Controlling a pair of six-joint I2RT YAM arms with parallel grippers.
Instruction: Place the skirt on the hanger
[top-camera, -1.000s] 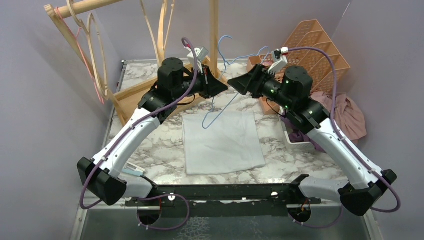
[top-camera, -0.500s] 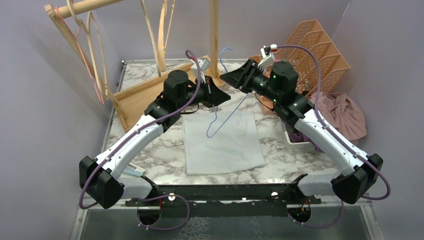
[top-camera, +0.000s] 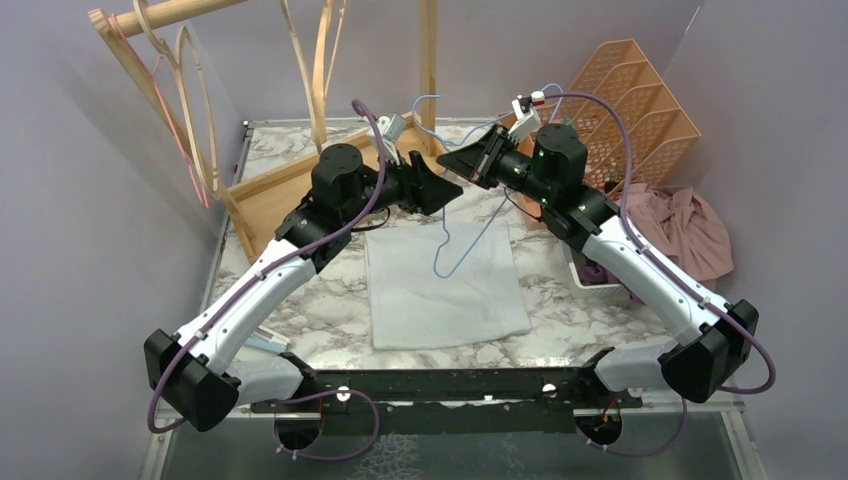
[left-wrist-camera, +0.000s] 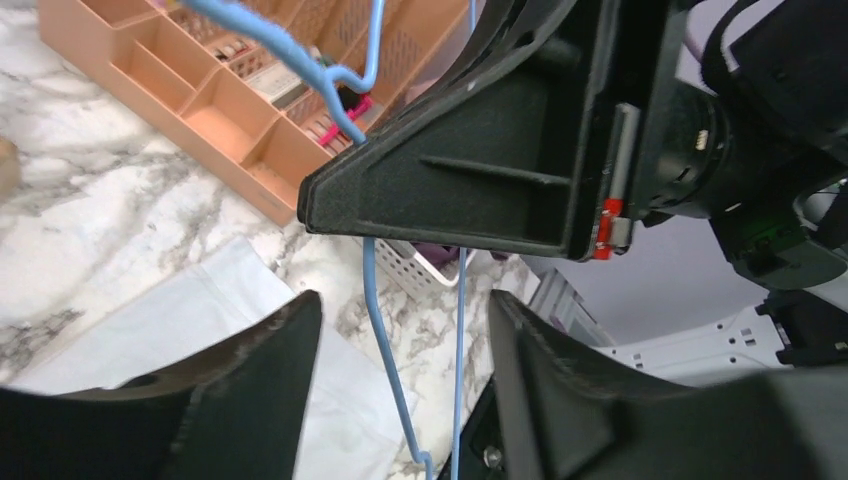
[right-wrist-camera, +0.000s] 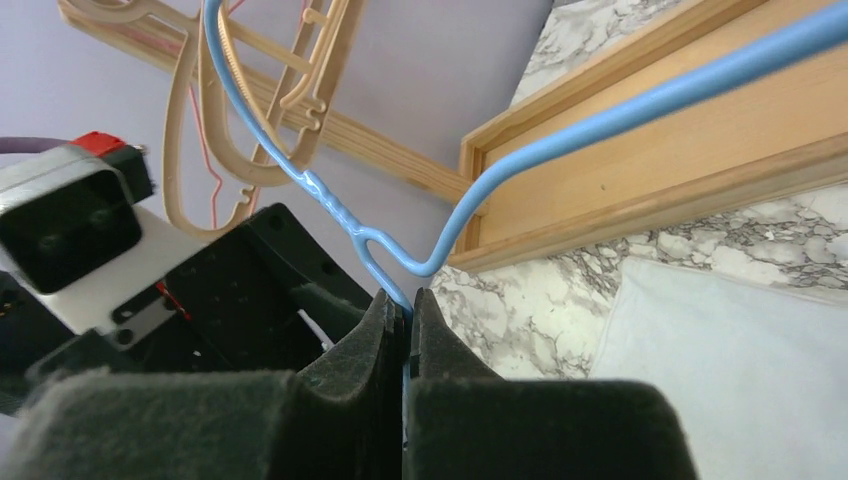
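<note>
Two grippers meet above the far edge of the skirt (top-camera: 445, 290), with one hanger (right-wrist-camera: 640, 112) between them.
My right gripper (right-wrist-camera: 405, 300) is clenched on the blue hanger's shoulder wire, just below the twisted neck, and the wire inside my pads is hidden. My left gripper (left-wrist-camera: 400, 310) hangs released, jaws wide, just beside it. The skirt lies flat below. The hanger's lower bend is cut off in my left wrist view.

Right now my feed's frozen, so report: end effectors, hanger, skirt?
Right end effector shut on blue hanger, above skirt. Left end effector open, hanger wire between its fingers. Skirt flat, not on hanger.
</note>
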